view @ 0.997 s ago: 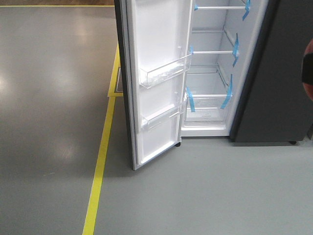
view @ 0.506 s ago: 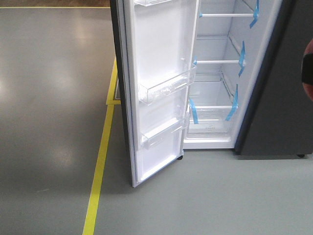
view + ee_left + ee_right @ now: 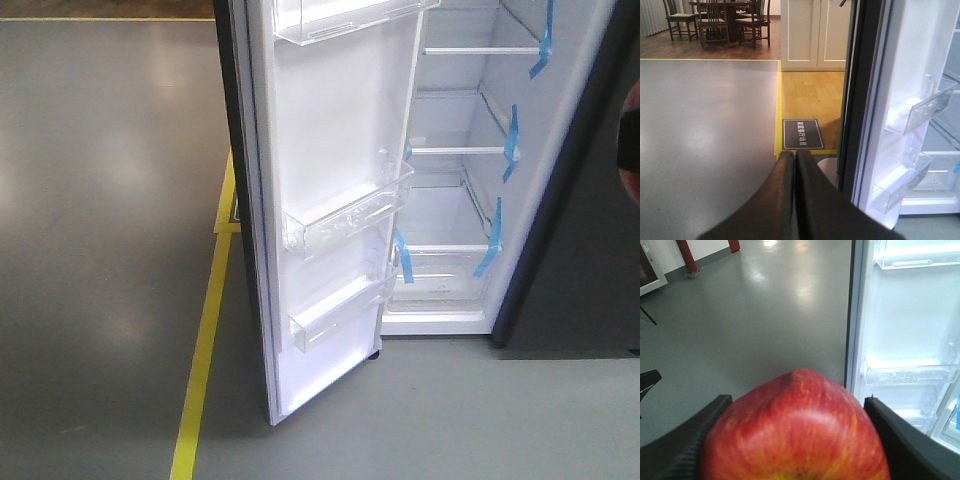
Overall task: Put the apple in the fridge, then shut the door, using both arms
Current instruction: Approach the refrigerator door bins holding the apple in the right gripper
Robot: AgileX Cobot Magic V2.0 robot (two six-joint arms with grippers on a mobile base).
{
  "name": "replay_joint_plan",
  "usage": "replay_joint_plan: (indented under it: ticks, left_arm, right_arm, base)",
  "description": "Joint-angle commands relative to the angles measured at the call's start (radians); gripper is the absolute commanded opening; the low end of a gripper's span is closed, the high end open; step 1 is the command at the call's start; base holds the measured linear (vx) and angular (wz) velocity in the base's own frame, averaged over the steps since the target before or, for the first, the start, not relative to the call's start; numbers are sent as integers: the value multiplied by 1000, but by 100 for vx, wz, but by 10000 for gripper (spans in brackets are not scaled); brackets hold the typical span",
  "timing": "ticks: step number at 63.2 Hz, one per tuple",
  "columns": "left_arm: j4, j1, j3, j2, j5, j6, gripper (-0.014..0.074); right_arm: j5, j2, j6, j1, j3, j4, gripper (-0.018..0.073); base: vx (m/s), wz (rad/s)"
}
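Note:
The fridge [image 3: 455, 190] stands open, white inside, with white shelves and strips of blue tape [image 3: 490, 245]. Its door [image 3: 335, 200] swings out to the left, showing a white inner face with clear plastic bins. In the right wrist view the red, yellow-flecked apple [image 3: 795, 435] fills the gap of my right gripper [image 3: 797, 399], which is shut on it; the door [image 3: 910, 315] lies ahead to the right. My left gripper [image 3: 795, 156] is shut on nothing, low and just left of the door's dark edge [image 3: 860, 100]. A red blur at the front view's right edge is the apple [image 3: 631, 100].
A yellow floor line [image 3: 205, 340] runs along the grey floor left of the door. A dark floor sign [image 3: 801, 134] lies on wooden flooring behind it. A cream cabinet [image 3: 812, 32] and dining chairs [image 3: 715, 20] stand farther back. A dark grey panel [image 3: 585, 260] flanks the fridge's right side.
The fridge and its door have grown larger and slid lower in the front view, so the base has come closer. The door stays open and the apple stays in the right gripper.

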Motion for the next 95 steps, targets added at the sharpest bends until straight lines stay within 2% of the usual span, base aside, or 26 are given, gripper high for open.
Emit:
replay_joint_plan:
  ticks: [1,95]
  left_arm:
    - [-9,-6,26,-14,-72,-8,-6]
    - [-9,-6,26,-14,-72,-8,-6]
  right_arm:
    - [-63,-1,-1,-3,-19,45,-3]
    - [-63,-1,-1,-3,-19,45,-3]
  base:
    - [23,3]
    - [16,0]
